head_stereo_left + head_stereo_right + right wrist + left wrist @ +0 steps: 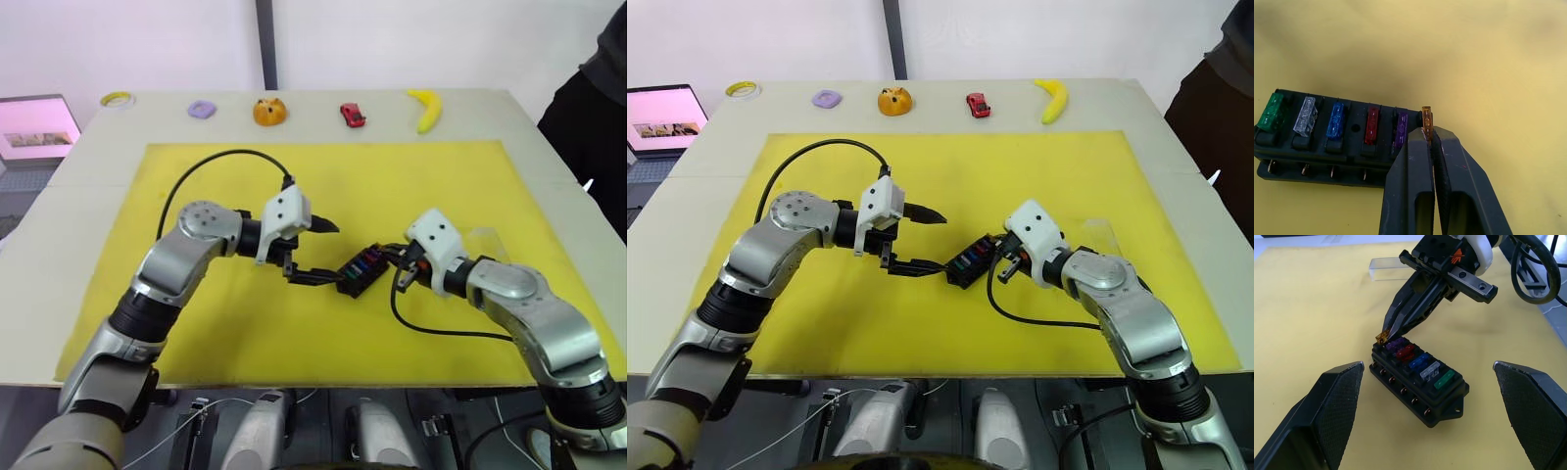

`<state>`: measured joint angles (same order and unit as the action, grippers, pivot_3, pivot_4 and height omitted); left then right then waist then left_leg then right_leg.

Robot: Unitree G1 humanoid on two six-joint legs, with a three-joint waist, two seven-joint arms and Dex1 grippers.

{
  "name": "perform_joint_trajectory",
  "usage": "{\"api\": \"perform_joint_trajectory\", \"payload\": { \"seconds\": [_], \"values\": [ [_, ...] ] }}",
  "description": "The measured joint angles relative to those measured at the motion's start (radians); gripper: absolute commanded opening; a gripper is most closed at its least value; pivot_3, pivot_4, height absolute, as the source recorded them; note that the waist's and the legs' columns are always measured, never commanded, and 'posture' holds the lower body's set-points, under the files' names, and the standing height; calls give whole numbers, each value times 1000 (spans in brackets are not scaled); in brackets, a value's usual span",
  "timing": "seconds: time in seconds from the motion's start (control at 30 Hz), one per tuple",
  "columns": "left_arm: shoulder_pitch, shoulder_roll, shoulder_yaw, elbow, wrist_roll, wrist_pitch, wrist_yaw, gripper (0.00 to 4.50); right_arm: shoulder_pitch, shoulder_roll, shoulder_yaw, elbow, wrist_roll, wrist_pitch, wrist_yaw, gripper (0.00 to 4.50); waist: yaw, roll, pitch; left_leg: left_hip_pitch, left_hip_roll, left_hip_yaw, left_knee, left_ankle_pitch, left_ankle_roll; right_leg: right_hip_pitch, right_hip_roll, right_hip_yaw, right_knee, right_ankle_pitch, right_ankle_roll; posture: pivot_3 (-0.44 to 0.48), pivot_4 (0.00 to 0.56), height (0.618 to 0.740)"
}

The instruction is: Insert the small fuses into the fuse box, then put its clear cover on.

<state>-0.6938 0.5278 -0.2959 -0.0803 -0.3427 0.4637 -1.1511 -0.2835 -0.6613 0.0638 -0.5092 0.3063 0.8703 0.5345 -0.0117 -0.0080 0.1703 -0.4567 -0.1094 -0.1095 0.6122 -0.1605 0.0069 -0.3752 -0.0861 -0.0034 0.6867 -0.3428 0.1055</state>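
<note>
Right gripper (1429,133): fingers pinched together on a small orange-brown fuse (1426,119), which stands upright between the tips. The fuse sits at the end slot of the fuse box (1327,142), touching the box's corner, right beside the purple fuse (1400,129). Whether it is seated in the slot I cannot tell.

Fuse box: black, lying on the yellow mat (421,186), roughly mid-mat between the two arms. Five fuses are seated in one row; counting away from the gripped fuse: purple, red (1371,125), blue (1334,119), clear (1306,116), green (1271,112). Metal pins show along the box's side wall.

Left gripper (1427,382): fingers spread wide apart, holding nothing. It points at the fuse box from the side opposite the right gripper, with both fingertips raised above the mat.

Clear cover (1388,269): lies flat on the mat beyond the fuse box, on the right gripper's side, apart from the box and untouched.

Further out from the fuse box, along the table's (88,176) far edge past the mat: a tape roll (118,99), a purple piece (202,109), an orange object (269,112), a red toy car (353,115), a banana (426,108). A laptop (661,116) stands off the table's left corner. A person in dark clothing (588,108) stands at the table's right edge.
</note>
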Motion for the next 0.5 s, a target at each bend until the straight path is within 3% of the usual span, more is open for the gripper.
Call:
{"api": "perform_joint_trajectory", "payload": {
  "seconds": [0.5],
  "values": [
    [0,1,0,0,0,0,0,4464,-15,16,-32,4,50,37,2,0,0,0,0,0,0,0,0,0,0,0,0,0,0,0,0,0,150,735]
  ]
}}
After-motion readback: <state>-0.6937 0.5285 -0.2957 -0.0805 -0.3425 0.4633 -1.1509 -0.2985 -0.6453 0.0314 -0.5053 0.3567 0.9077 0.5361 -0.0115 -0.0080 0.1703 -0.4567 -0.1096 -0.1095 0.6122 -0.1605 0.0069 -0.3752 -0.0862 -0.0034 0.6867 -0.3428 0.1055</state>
